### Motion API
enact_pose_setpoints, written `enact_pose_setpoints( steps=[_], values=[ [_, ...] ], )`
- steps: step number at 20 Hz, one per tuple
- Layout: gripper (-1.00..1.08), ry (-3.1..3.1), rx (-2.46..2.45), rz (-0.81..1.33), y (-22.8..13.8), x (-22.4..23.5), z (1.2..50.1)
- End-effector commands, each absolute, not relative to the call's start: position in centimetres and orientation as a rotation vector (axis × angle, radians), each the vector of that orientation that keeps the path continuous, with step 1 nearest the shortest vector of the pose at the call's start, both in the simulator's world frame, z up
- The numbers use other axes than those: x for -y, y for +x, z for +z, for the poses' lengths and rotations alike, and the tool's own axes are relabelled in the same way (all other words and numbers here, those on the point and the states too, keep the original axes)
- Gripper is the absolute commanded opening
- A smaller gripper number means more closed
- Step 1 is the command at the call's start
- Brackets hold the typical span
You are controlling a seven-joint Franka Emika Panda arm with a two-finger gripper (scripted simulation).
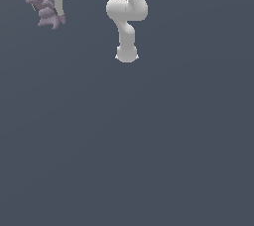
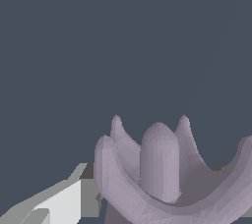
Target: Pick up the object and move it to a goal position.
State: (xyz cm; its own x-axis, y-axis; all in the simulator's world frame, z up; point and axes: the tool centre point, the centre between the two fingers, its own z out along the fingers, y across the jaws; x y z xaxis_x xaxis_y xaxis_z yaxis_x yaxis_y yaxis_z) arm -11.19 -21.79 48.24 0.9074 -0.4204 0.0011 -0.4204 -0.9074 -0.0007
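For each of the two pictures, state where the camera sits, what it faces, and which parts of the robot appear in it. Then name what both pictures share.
Exterior view: off the arm, facing the plain grey ground; it shows the white arm and, at the top of the exterior view's left, the gripper with the mauve object.
Wrist view: on the wrist, looking close past one pale finger at the mauve object, with grey ground behind.
Shared: the mauve object, part of the gripper, and the grey ground.

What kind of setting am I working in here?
Likely a bare simulated test scene: a featureless grey-blue floor, a smooth white arm, and the claw at a mauve lobed object. No furniture shows.
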Motion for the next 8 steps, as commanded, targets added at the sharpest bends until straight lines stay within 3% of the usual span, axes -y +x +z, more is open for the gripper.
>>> enact_pose_setpoints(
  steps=[1,8],
  values=[
    [-1.0,-3.068,-0.675,0.0,-11.49,22.08,49.21],
    [-1.0,-3.068,-0.674,0.0,-11.6,22.34,50.03]
  ],
)
